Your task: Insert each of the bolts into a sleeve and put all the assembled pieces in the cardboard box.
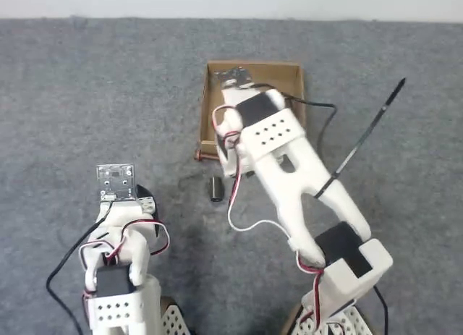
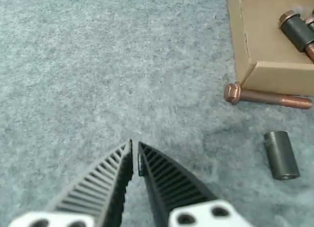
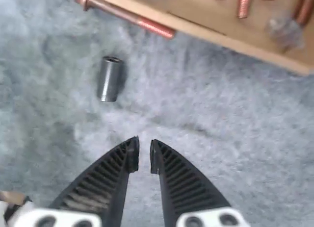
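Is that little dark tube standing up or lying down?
Lying down. The sleeve rests on its side on the carpet, open end sideways, apart from the bolt.

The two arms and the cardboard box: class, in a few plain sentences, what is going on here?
Neither gripper holds anything. The left gripper hangs shut over the carpet, and the right gripper is slightly open above the carpet near the cardboard box. One bolt lies loose beside the box's outer wall, with an empty sleeve near it. At least one assembled piece already lies in the box.
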You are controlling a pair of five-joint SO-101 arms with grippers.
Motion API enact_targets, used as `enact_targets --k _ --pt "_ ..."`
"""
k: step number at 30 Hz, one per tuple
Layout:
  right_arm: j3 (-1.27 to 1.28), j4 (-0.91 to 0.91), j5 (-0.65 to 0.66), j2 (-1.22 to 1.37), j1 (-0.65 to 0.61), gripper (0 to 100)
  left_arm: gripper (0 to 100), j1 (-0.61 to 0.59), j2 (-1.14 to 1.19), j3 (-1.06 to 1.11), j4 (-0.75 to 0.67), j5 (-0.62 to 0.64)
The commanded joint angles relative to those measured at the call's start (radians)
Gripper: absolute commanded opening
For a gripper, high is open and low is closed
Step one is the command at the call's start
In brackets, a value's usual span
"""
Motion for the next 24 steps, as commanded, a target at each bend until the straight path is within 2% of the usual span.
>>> enact_targets --k 1,6,13,24 --pt "-0.002 -0.05 -0.028 -0.07 -0.056 5.3 1 -0.006 -0.005 -0.012 -0.002 -0.008" --pt "0.172 -0.237 -0.032 -0.07 -0.127 15.1 1 -0.006 -0.005 -0.012 -0.002 -0.008" --pt "0.371 -0.522 -0.089 -0.07 -0.128 14.0 1 -0.006 -0.005 -0.012 -0.002 -0.008" --pt "0.528 -0.773 -0.092 -0.064 -0.156 13.7 1 -0.006 -0.005 -0.012 0.002 -0.008"
